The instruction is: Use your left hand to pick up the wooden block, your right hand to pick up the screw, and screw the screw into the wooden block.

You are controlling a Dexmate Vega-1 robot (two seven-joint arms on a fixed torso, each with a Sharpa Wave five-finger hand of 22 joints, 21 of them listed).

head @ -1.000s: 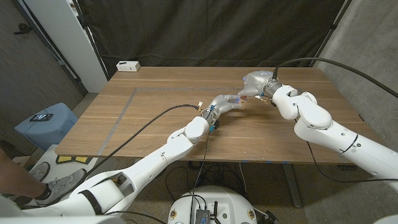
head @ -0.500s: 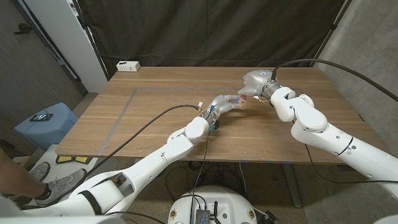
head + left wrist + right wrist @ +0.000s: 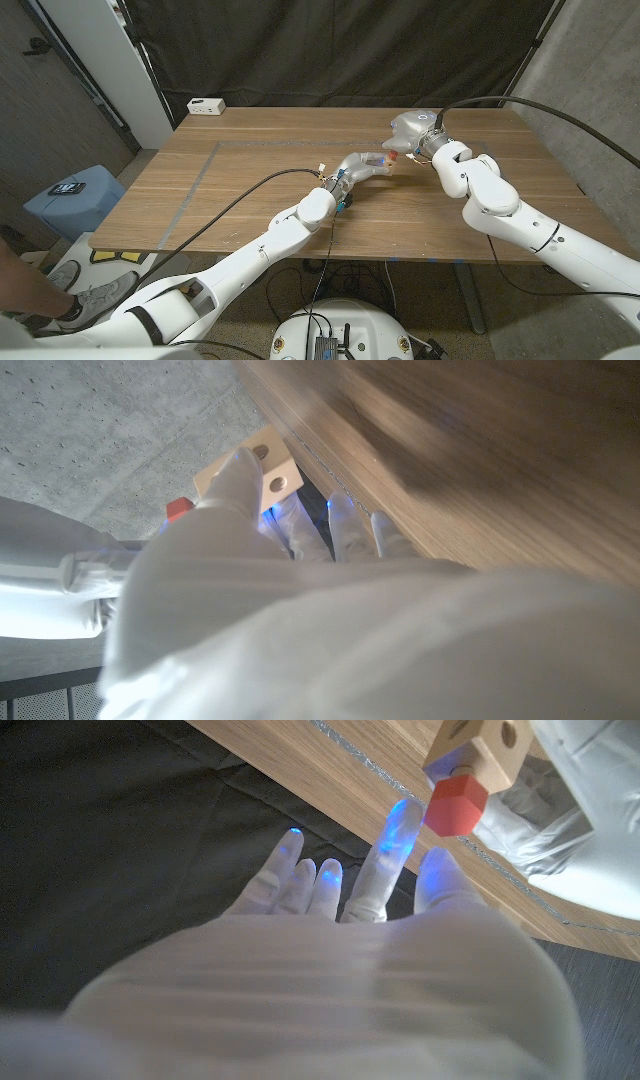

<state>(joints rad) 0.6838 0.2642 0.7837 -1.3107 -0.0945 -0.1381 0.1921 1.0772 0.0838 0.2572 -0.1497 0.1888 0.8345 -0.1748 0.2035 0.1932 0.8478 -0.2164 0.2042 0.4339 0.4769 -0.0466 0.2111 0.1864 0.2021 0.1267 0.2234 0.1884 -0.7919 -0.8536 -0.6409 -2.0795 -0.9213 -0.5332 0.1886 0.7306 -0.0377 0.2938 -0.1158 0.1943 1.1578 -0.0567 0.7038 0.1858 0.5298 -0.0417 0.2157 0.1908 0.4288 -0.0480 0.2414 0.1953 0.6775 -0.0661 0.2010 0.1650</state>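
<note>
Wooden counter (image 3: 250,190), wide bare boards over its left half and along the near edge; a thin pale line runs across it parallel to the far and left edges. Small white box (image 3: 207,105) sits at the far left corner, well apart from both hands.

Left arm reaches in from the near edge toward the counter's middle, cable trailing beside it. Left hand (image 3: 362,166) holds the wooden block (image 3: 262,461) between thumb and fingers (image 3: 236,478), raised off the counter; two round holes show on the block's pale face.

Right arm comes in from the near right corner. Right hand (image 3: 412,130) sits just beyond the left, toward the far edge, right of centre. Its fingers (image 3: 385,860) are extended and slightly apart, tips beside the screw's red head.

Screw (image 3: 458,803), red hexagonal head, stands seated in the block; whether the fingers actually pinch it cannot be told.
</note>
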